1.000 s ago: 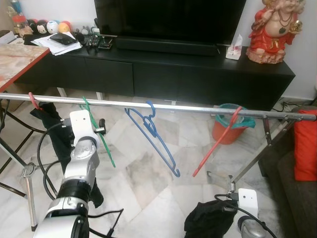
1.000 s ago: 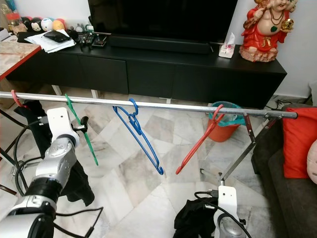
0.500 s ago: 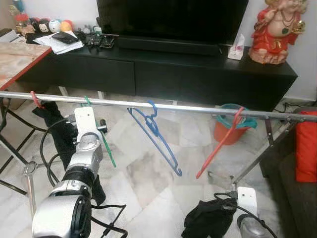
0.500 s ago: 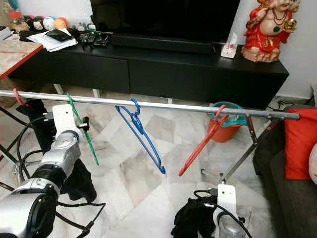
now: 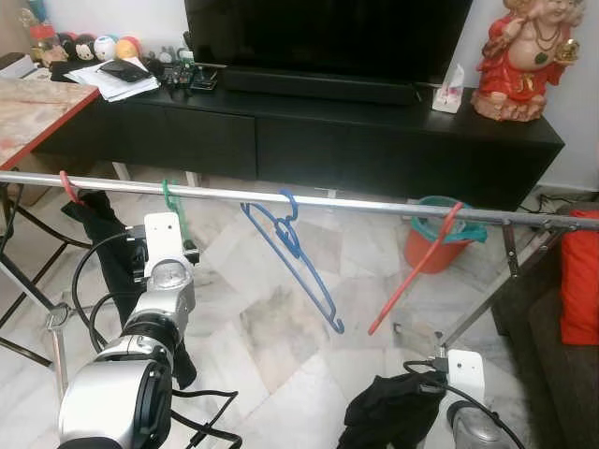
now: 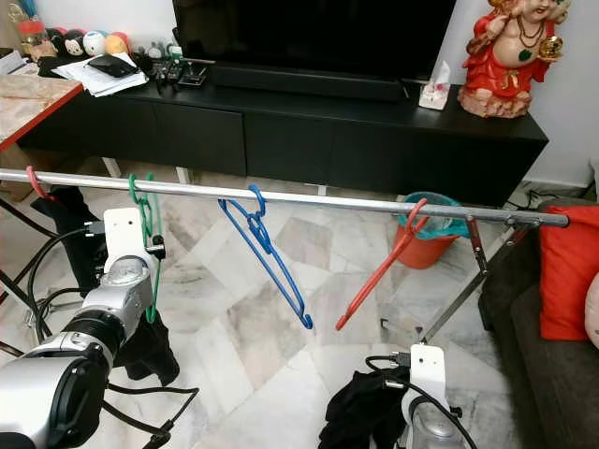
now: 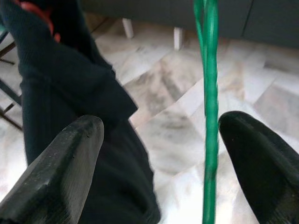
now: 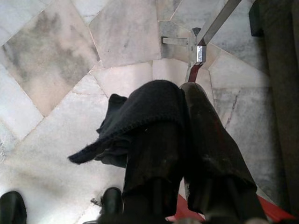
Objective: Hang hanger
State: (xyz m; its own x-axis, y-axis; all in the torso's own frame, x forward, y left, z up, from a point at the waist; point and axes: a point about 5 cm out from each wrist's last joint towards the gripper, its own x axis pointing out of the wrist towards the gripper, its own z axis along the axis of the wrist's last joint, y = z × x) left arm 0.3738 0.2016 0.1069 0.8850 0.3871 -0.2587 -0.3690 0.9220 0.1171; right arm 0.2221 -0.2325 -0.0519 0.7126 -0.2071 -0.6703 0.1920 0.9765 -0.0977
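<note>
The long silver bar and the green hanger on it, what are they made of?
The long silver bar looks like polished metal: it shines and reflects light. The thin green hanger is probably plastic or plastic-coated wire, going by its smooth, glossy, even colour; which one is unclear.

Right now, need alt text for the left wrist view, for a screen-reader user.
The left gripper is open, its two black fingers spread wide around the thin green hanger without gripping it. A dark garment hangs beside it over a marble floor.
</note>
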